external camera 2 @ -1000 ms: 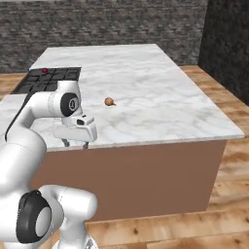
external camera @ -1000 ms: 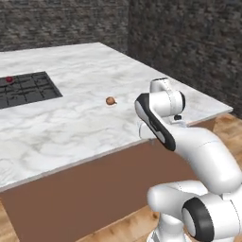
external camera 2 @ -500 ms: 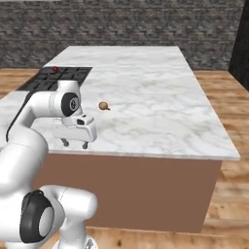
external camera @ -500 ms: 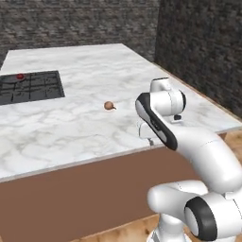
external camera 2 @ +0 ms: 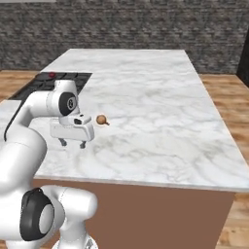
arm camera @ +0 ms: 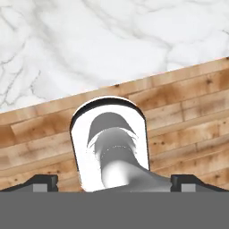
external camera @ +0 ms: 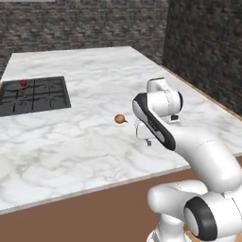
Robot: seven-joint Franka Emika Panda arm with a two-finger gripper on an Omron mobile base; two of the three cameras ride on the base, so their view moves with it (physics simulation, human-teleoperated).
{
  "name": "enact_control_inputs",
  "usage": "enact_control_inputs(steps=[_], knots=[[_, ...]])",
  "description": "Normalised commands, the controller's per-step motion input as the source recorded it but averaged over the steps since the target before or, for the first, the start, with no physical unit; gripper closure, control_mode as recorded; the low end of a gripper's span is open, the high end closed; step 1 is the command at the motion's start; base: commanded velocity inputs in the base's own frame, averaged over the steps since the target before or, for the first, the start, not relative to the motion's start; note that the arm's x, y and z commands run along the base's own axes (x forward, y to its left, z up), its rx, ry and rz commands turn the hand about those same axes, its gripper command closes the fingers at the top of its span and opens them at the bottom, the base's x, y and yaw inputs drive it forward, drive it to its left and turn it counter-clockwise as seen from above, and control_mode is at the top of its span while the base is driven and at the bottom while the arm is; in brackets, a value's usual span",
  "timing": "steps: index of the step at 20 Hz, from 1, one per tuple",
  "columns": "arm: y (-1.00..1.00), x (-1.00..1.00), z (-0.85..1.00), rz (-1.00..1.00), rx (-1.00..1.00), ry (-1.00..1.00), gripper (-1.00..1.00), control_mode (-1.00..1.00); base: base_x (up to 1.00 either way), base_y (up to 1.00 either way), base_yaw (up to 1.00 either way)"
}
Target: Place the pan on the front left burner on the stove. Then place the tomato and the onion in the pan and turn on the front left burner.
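The onion is a small tan-brown ball lying alone on the marble counter. The tomato is a small red ball resting on the black grates of the stove, toward its far left side. I cannot tell which grate section is the front left burner. The pan is out of view. My gripper points down over the counter's near edge, a short way to the near side of the onion. It is open with nothing between its fingers. The fingertips stand wide apart.
The marble counter stretches wide around the onion. Its near edge drops to a wooden floor. Dark brick walls stand behind and to the right.
The whole picture has shifted in both base views, so the base has driven. The arm holds the same pose, and the onion and tomato lie where they were.
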Motion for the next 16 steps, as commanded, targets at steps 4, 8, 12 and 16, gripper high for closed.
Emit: enact_control_inputs(steps=[4,8,12,16], knots=[[0.00,0.00,0.00,0.00,0.00,0.00,-1.00,1.00,0.81,0.04,-0.01],[0.00,0.00,0.00,0.00,0.00,0.00,-1.00,1.00,0.97,0.09,-0.02],[0.00,0.00,0.00,0.00,0.00,0.00,-1.00,1.00,0.95,0.07,-0.01],[0.00,0.00,0.00,0.00,0.00,0.00,-1.00,1.00,0.71,0.04,0.00]])
